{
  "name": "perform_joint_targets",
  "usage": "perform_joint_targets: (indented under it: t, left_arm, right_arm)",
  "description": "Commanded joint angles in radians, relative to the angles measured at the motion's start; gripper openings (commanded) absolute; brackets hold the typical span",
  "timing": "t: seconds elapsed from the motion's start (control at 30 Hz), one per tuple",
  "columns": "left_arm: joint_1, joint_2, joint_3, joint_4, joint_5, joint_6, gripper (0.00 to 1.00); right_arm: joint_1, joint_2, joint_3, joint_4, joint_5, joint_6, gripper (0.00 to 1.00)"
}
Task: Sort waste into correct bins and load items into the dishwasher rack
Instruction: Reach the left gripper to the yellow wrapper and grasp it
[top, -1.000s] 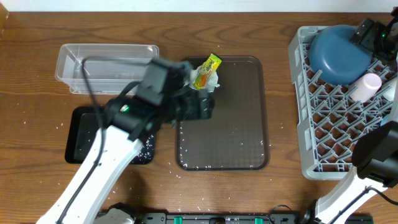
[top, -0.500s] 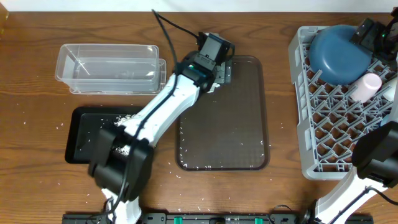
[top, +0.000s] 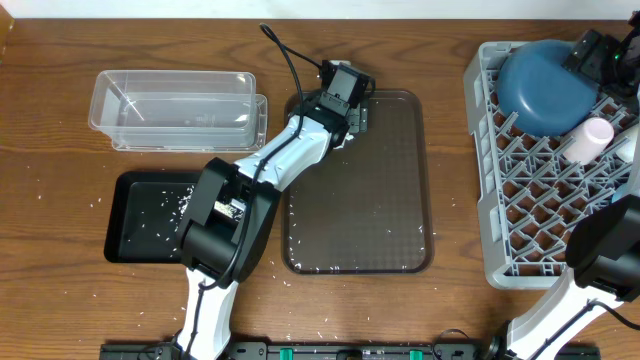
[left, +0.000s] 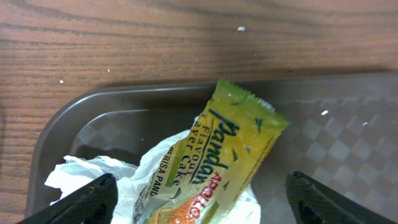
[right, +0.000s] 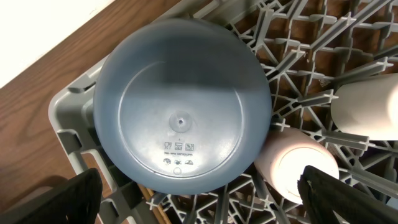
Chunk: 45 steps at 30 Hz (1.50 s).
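While the left tool (left: 202, 200) hangs over a corner of the brown tray (top: 370, 200), its jaws stand wide on either side of the yellow-green wrapper (left: 233, 149) and crumpled tissue (left: 87, 174), gripping neither. The right tool (right: 199, 196), jaws equally wide, hovers above the upturned dark-blue dish (right: 180, 106) in the grey rack (top: 530, 200), beside the pink cup (right: 298, 168); rice grains (top: 185, 200) speckle the black tray (top: 112, 240) on the desk (top: 60, 150).

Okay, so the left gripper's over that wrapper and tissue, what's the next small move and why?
Probably lower the left gripper and close on the wrapper and tissue: its jaws stand open either side of them, and both lie on the brown tray, not yet binned.
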Motion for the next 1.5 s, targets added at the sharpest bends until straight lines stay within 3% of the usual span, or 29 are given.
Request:
perform_joint_targets:
  t: [0.0,0.23,0.67,0.97,1.03,1.13,1.47]
  left_arm:
    - [0.003,0.009,0.011,-0.011,-0.017,0.007,0.83]
    - [0.003,0.018,0.002,-0.063,-0.006,0.007,0.64]
    - [0.003,0.022,-0.046,-0.117,-0.006,0.007,0.62]
    - [0.003,0.021,-0.048,-0.124,-0.006,0.007,0.36]
    - [0.003,0.018,-0.048,-0.124,-0.006,0.007,0.27]
    - [0.002,0.002,-0.048,-0.128,-0.006,0.007,0.06]
    - [-0.016,-0.147,-0.048,-0.185,-0.006,0.001,0.06]
  right_arm:
    - [-0.001,-0.026,0.011,-0.001,0.007,0.01,0.99]
    - [-0.001,-0.026,0.011,-0.001,0.007,0.01,0.99]
    - [-0.001,-0.026,0.011,-0.001,0.007,0.01,0.99]
    - [-0.001,-0.026,0.011,-0.002,0.007,0.01,0.99]
    - [-0.001,-0.026,0.011,-0.002,0.007,0.01,0.99]
    - [-0.001,-0.026,0.011,-0.002,0.007,0.01,0.99]
    - [-0.001,-0.026,0.011,-0.001,0.007,0.01,0.99]
